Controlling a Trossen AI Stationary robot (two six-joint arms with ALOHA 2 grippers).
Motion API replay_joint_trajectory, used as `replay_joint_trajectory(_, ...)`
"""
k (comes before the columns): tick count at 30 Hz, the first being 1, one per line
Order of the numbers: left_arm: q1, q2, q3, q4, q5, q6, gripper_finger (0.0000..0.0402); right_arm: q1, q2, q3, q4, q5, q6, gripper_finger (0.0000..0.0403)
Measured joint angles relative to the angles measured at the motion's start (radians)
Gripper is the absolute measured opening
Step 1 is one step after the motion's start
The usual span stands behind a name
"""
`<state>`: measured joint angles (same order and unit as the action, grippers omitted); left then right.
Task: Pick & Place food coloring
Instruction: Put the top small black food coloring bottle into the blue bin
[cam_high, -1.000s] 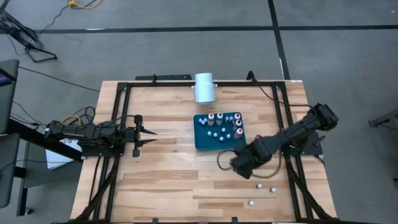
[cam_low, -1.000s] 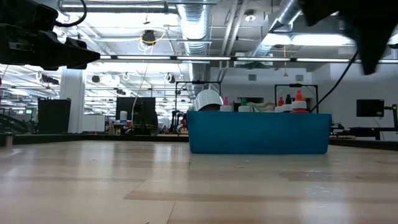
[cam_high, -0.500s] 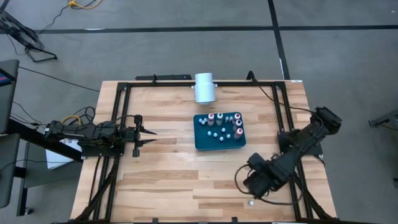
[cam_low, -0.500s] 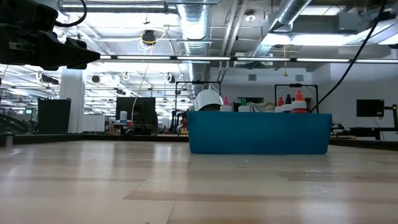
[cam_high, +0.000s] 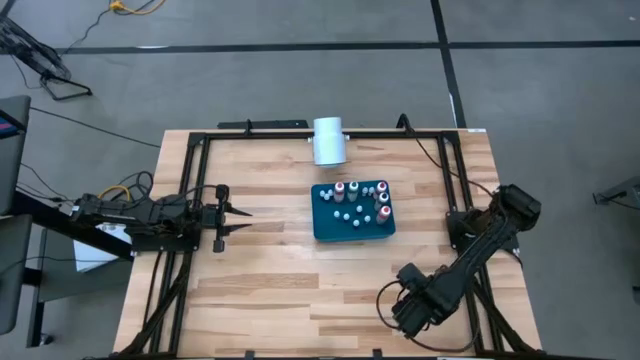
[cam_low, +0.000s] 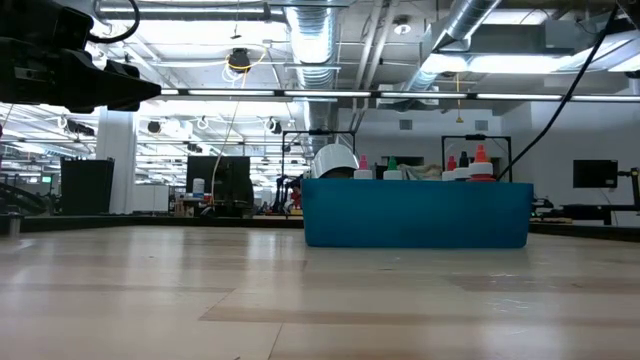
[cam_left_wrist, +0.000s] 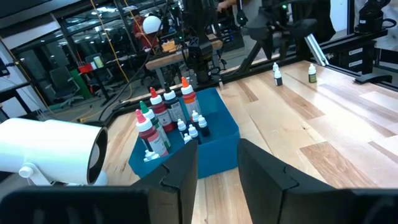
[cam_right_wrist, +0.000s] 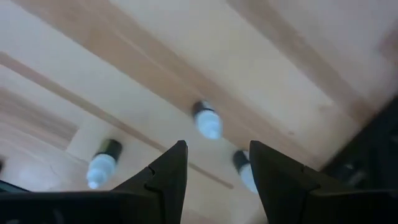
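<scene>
The food coloring bottles stand in two groups. Several of them (cam_high: 362, 198) are upright in the dark teal tray (cam_high: 330, 226) at mid-table, also in the left wrist view (cam_left_wrist: 165, 118). Three white-capped bottles stand on the wood under my right gripper: one (cam_right_wrist: 206, 122) just beyond the fingertips, one (cam_right_wrist: 101, 164) to one side, one (cam_right_wrist: 244, 169) partly behind a finger. My right gripper (cam_high: 412, 310) points down near the table's near right corner, open (cam_right_wrist: 214, 152), touching nothing. My left gripper (cam_high: 240, 217) hovers level at the table's left, open (cam_left_wrist: 217, 168) and empty.
A large white cylinder (cam_high: 329, 140) lies at the far edge behind the tray. Black frame rails (cam_high: 190, 180) run along the table's edges. In the low view the tray's wall (cam_low: 415, 212) stands mid-table with bottle tops above it. Bare wood lies between the tray and my left gripper.
My right gripper has swung from beside the tray's near right corner toward the table's near edge and somewhat lower, rolling its wrist, and now stands over the loose bottles, covering them in the high view. It has left the low view.
</scene>
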<state>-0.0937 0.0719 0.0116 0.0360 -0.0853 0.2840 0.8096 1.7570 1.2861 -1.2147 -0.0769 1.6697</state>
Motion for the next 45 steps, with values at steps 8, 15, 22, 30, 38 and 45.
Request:
replay_joint_trajectory(8,0.0,0.0,0.0,0.0,0.0,0.0,0.0105,0.002,0.048,0.0,0.021,-0.003,-0.02,0.0165)
replay_joint_trajectory(15,0.0,0.0,0.0,0.0,0.0,0.0,0.0105,-0.007,0.046,-0.005,-0.011,-0.003,-0.011,0.0171)
replay_joint_trajectory(22,0.0,0.0,0.0,0.0,0.0,0.0,0.0105,-0.007,0.046,-0.094,0.115,-0.071,-0.019,0.0169)
replay_joint_trajectory(30,0.0,0.0,0.0,0.0,0.0,0.0,0.0105,-0.013,0.046,-0.152,0.206,-0.058,-0.054,0.0169)
replay_joint_trajectory(38,0.0,0.0,0.0,0.0,0.0,0.0,0.0105,-0.02,0.046,-0.153,0.2,-0.025,-0.081,0.0164)
replay_joint_trajectory(45,0.0,0.0,0.0,0.0,0.0,0.0,0.0105,-0.022,0.046,-0.153,0.205,-0.028,-0.081,0.0112)
